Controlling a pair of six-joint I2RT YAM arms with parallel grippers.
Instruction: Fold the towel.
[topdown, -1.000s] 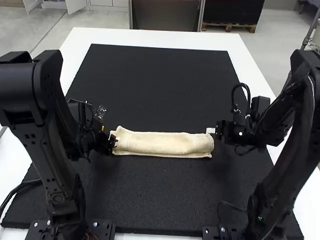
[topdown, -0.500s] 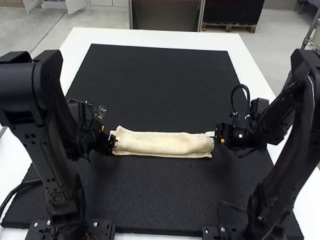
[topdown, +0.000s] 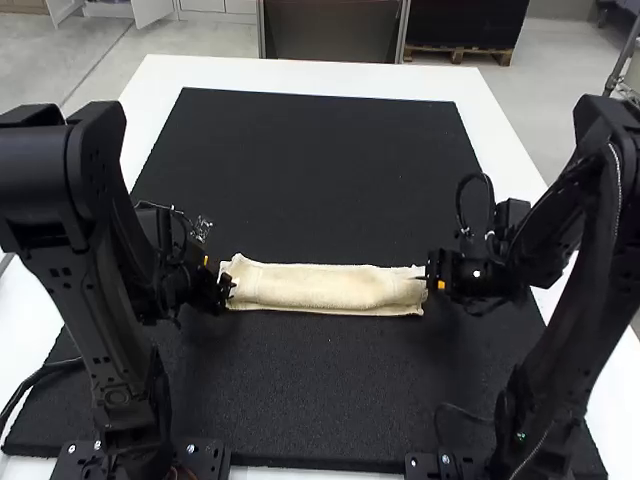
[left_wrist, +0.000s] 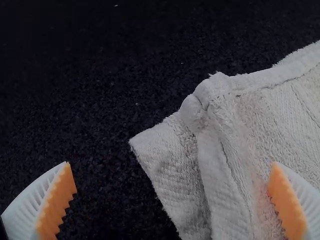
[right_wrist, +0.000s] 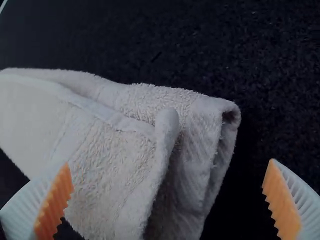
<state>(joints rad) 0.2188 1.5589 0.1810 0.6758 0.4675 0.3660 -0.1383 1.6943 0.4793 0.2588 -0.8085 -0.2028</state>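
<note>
Towel: the cream towel is laid near the middle of the mat, folded into a long narrow strip running from 9 to 3 o'clock; the number of layers cannot be told.
9 o'clock end: a puckered hem is seen beside a flat corner.
3 o'clock end: stacked layers are shown, with one rounded edge raised.
Left gripper: the left gripper is held at the towel's 9 o'clock end. Its fingers are spread wide, one over the cloth and the other over the mat; nothing is gripped.
Right gripper: the right gripper is held at the 3 o'clock end. Its fingers are likewise parted, with cloth between them and none pinched.
Arms: the left arm is stood toward 8 o'clock, the right arm toward 4.
Surface: the black mat is spread on a white table, whose rim is seen at 12 o'clock.
</note>
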